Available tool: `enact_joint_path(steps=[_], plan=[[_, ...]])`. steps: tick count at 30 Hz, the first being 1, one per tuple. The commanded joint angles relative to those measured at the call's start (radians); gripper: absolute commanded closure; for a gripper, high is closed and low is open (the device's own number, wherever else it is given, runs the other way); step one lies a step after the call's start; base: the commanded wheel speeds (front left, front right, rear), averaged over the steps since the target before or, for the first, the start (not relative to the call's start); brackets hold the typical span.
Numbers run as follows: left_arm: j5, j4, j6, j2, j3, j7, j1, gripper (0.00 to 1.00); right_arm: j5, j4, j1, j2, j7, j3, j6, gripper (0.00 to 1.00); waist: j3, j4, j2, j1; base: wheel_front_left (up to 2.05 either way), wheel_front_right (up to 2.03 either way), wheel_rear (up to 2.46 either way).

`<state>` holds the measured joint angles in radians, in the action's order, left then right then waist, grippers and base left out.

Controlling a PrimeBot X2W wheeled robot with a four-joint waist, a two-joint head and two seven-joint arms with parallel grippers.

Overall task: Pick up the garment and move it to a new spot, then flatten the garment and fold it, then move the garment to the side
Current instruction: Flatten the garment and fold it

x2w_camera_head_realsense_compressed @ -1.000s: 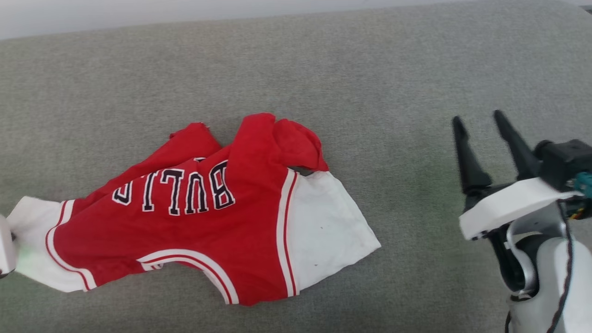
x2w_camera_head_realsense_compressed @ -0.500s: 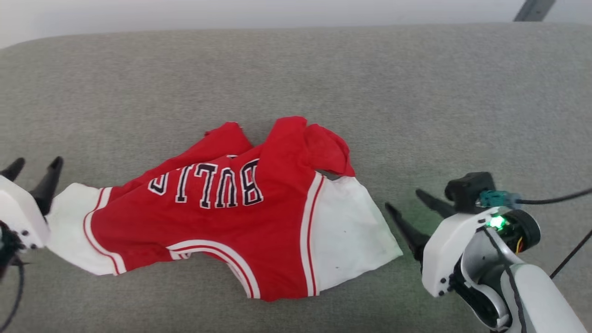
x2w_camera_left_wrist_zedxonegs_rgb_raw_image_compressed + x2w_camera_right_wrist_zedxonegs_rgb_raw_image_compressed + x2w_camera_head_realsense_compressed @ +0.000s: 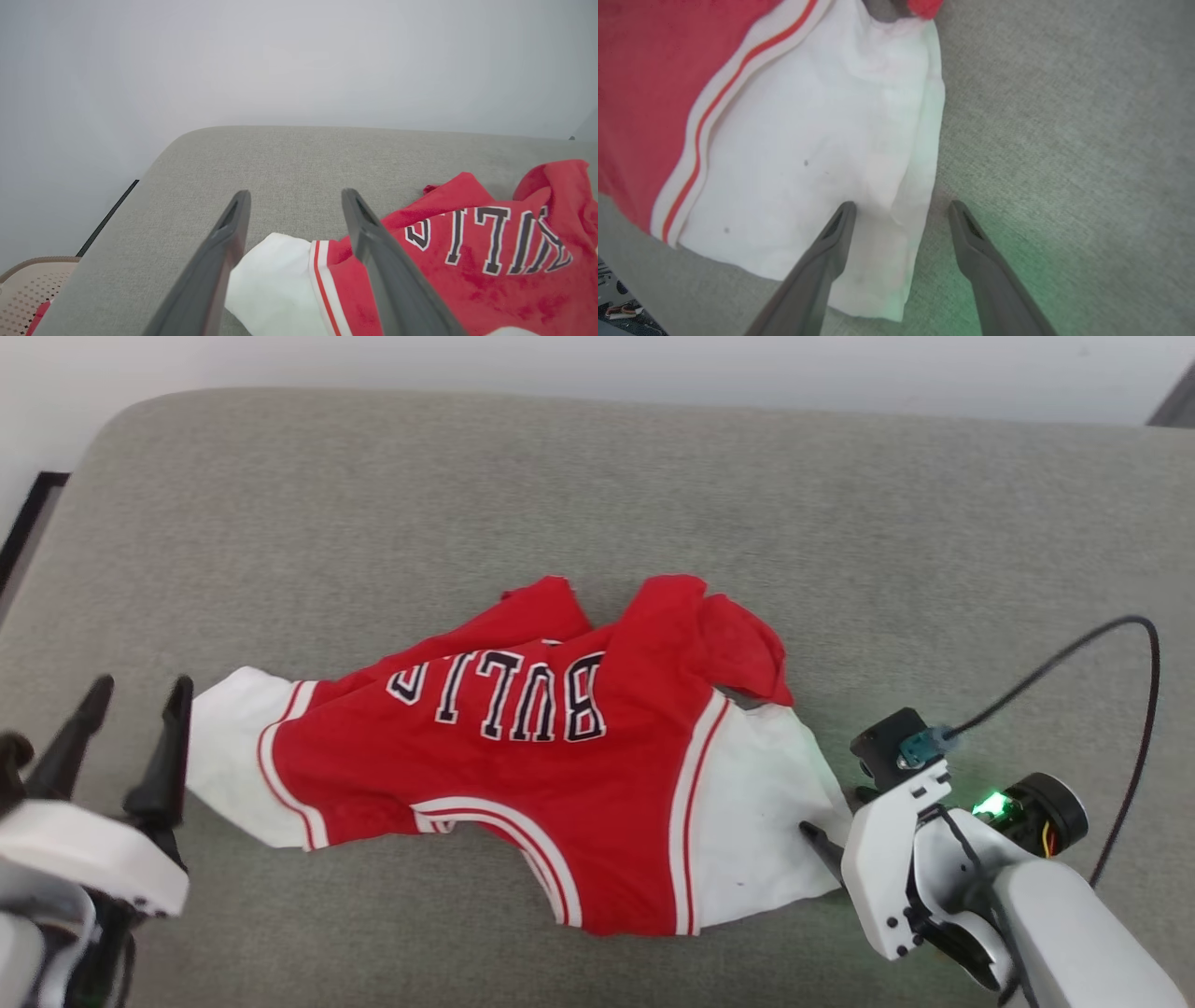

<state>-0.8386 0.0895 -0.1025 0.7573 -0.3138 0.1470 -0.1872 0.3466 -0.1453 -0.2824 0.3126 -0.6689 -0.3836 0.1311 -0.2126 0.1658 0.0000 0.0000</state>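
Observation:
The garment (image 3: 523, 775) lies crumpled on the grey cushion, red with an upside-down "BULLS" and a white sleeve at each end. My left gripper (image 3: 140, 689) is open just left of the left sleeve (image 3: 229, 756), apart from it. In the left wrist view that sleeve (image 3: 275, 275) lies below and between the spread fingers of the left gripper (image 3: 295, 193). My right gripper (image 3: 831, 812) is open at the right sleeve's outer edge. In the right wrist view the right gripper (image 3: 901, 205) straddles that sleeve's (image 3: 808, 140) hem, with one finger over the white cloth and the other over the cushion.
The grey cushion (image 3: 560, 476) reaches back to a pale wall, with its rounded corner at the far left. A black cable (image 3: 1120, 644) loops from the right wrist. A beige perforated basket (image 3: 32, 280) stands beyond the cushion's left end.
The head view has shifted. My right gripper has come down from a raised spot to the right sleeve's edge. My left gripper, earlier against the left sleeve, now stands open beside it.

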Motion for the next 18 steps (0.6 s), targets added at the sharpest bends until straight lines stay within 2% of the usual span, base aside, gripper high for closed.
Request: enact_joint_path(steps=[1,6,7,8,13,18], plan=[[0.01,-0.012,-0.009,-0.01,0.006,0.024,0.029,0.0,-0.01,-0.029,-0.017,-0.003,-0.003,-0.01,-0.001,0.0,0.002,0.017,0.0,0.0,0.0,0.0,0.0],[0.01,-0.056,-0.031,-0.035,0.02,0.074,0.092,0.0,-0.017,-0.175,-0.052,-0.006,-0.023,-0.071,-0.001,0.0,0.013,0.044,0.0,0.0,0.0,0.0,0.0],[-0.004,-0.062,-0.029,-0.044,0.025,0.078,0.103,0.0,-0.017,-0.203,-0.062,-0.004,-0.022,-0.088,-0.001,0.54,0.016,0.047,0.0,0.0,0.0,0.0,0.0],[0.0,-0.067,-0.027,-0.045,0.024,0.083,0.113,0.0,-0.009,-0.227,-0.071,-0.004,-0.011,-0.096,-0.001,1.0,0.018,0.05,0.0,0.0,0.0,0.0,0.0],[-0.002,-0.085,-0.029,-0.054,0.037,0.096,0.146,0.0,0.04,-0.317,-0.125,0.003,0.005,-0.109,-0.002,1.0,0.036,0.057,0.0,0.0,0.0,0.0,0.0],[-0.002,-0.104,-0.035,-0.06,0.049,0.103,0.176,0.0,0.076,-0.333,-0.19,0.053,0.012,-0.079,-0.003,1.0,0.051,0.047,0.0,0.0,0.0,0.0,0.0]])
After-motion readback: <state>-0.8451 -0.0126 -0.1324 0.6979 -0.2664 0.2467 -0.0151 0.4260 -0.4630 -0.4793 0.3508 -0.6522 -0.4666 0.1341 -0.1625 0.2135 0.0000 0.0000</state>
